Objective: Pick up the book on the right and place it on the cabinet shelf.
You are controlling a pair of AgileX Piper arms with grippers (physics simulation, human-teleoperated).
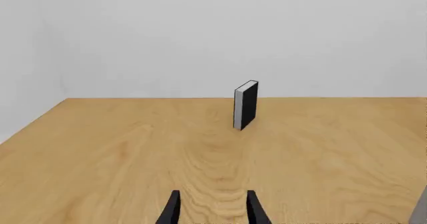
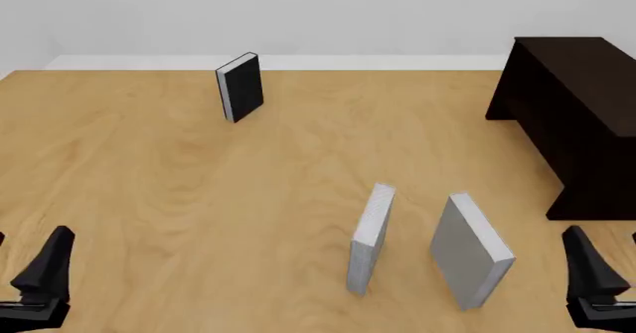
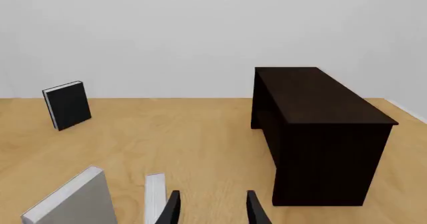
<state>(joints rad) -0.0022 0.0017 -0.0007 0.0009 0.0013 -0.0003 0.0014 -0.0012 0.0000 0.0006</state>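
The book (image 2: 469,249) stands upright on the worktop (image 2: 199,191) near the right tool (image 2: 594,273) — both tools open, empty — the dark cabinet (image 2: 576,109) beyond, a slimmer grey book (image 2: 370,238) beside it

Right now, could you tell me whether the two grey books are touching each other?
Apart. The front view shows bare table between the slimmer grey book and the book on the right, both standing upright.

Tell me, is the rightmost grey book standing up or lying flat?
Standing. The book rests on its bottom edge on the table, leaning slightly, untouched.
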